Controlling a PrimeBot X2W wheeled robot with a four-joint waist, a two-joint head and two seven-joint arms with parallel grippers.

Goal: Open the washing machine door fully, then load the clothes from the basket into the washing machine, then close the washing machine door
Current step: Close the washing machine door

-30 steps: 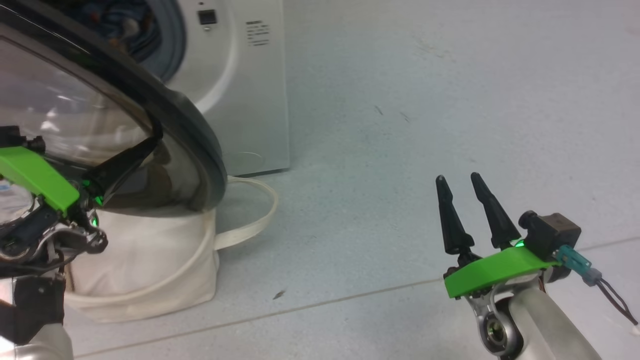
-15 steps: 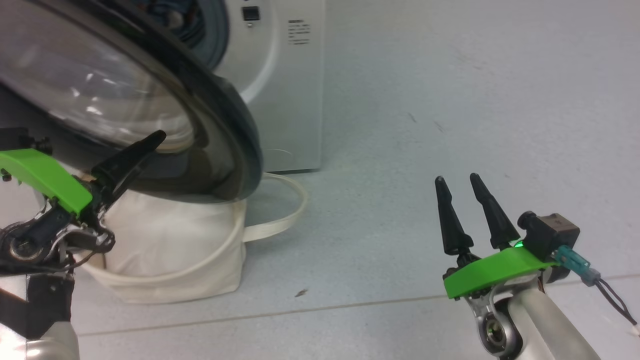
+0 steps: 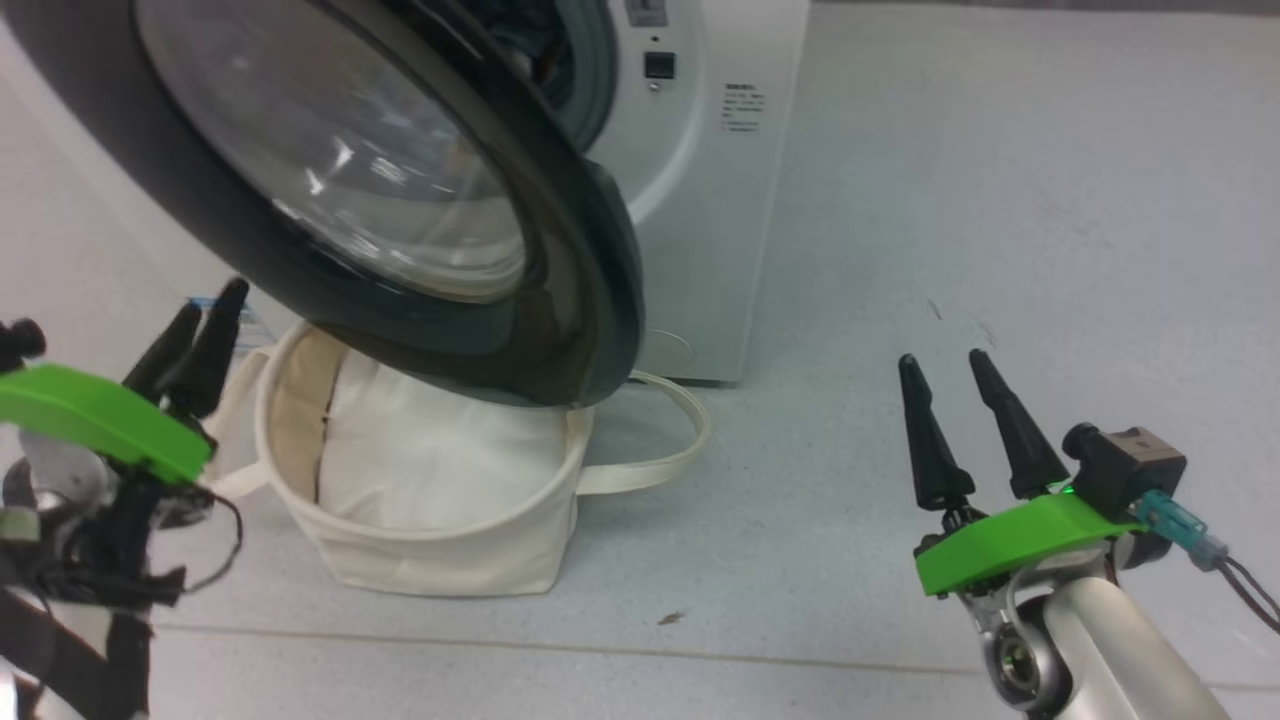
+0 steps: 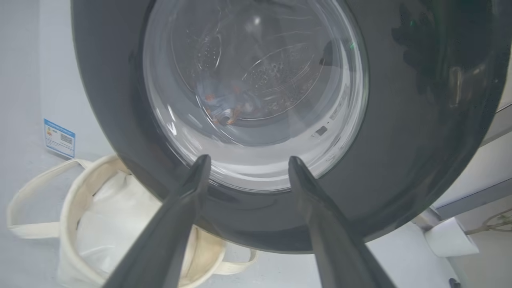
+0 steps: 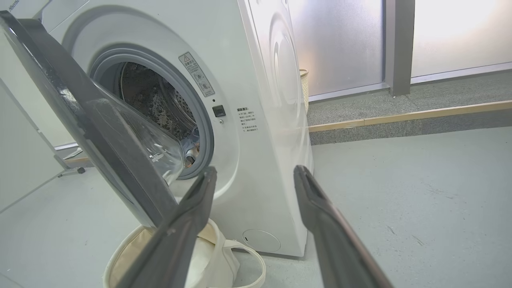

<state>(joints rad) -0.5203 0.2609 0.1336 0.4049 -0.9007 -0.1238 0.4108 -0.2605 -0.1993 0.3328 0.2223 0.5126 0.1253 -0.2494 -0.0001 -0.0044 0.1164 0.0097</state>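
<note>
- Brand lettering (image 5: 18,5), grey, top left corner of washing machine (image 5: 264,168) front: looks like "Hisense", partly cut off at edge.
- Warning sticker (image 5: 196,74), tilted strip beside drum opening: triangle hazard sign on top, pictograms below, wording too small to read.
- Print block (image 5: 247,119), few short black lines on front panel under small dark square: characters too small to make out.
- Blue label (image 4: 59,138), blue-bordered, on white surface left of washing machine door (image 4: 400,120): coloured bars and square code-like patch, nothing legible.

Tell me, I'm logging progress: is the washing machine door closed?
No, the washing machine door stands swung well out from the front of the washing machine.
</note>
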